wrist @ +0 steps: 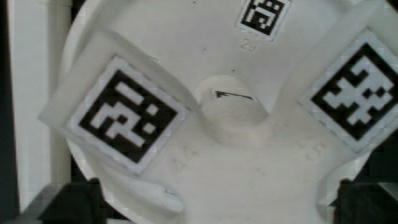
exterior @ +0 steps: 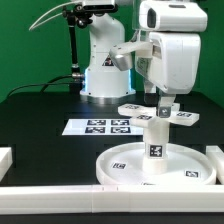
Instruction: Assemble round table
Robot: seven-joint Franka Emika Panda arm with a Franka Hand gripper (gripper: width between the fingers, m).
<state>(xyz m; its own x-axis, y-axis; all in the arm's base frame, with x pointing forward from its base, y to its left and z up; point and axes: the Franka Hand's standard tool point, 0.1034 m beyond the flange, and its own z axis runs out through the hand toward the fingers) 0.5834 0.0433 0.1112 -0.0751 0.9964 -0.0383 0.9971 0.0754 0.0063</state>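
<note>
The round disc is smooth white plastic with a raised rim, lying flat on the black table near the front. From its centre a short cylinder leg stands upright, a black-white tag on its side. On top of the leg sits the cross-shaped foot, its flat arms each carrying a tag. In the exterior view the marker board lies at about ten o'clock from the disc. The gripper hangs directly over the foot with its fingers spread wide, holding nothing. In the wrist view the foot fills the frame, matte white with a smooth hub, just beneath the dark fingertips.
</note>
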